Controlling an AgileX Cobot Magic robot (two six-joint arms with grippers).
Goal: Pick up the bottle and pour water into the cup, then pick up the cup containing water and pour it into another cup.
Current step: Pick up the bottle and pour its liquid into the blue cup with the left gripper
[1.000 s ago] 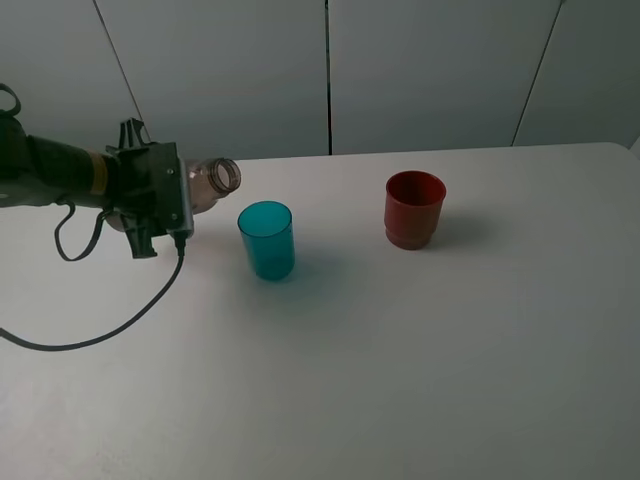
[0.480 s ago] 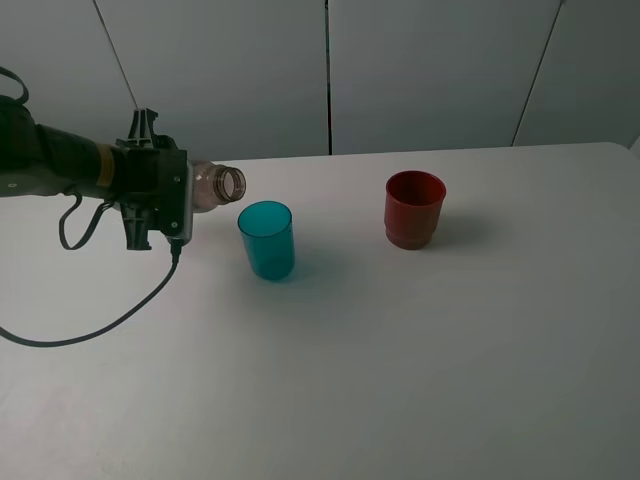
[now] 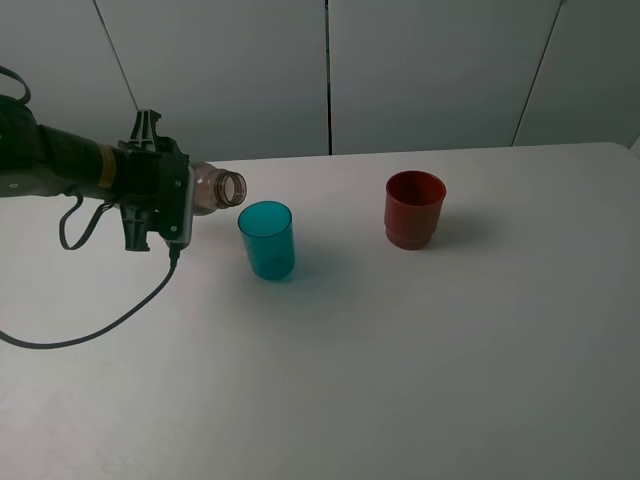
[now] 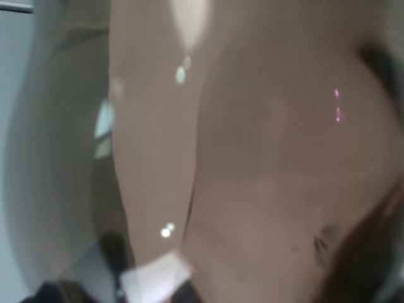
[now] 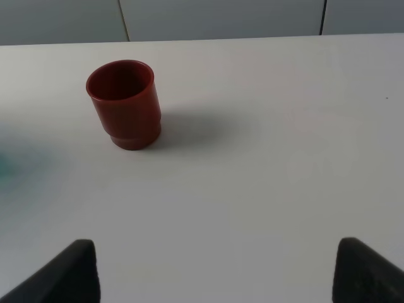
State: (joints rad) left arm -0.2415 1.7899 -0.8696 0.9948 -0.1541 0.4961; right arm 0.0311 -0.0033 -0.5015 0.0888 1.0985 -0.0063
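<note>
The bench (image 3: 420,360) lies open across its near half and its right side, giving a hand broad room to pass. The teal cup (image 3: 266,240) and the red cup (image 3: 414,209) stand upright and well apart, with a wide lane between them. On the left, the tilted bottle (image 3: 215,187) hangs close by the teal cup's rim, and a black cable (image 3: 100,330) loops over the bench.

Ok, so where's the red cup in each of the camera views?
Exterior high: red cup stands upright on the table, right of centre, apart from the teal cup.
Left wrist: not in it; the held bottle fills the picture.
Right wrist: in it, upright on the table ahead of the camera.
Shared landmark: the table's far edge against the grey wall, in exterior high and right wrist.
</note>
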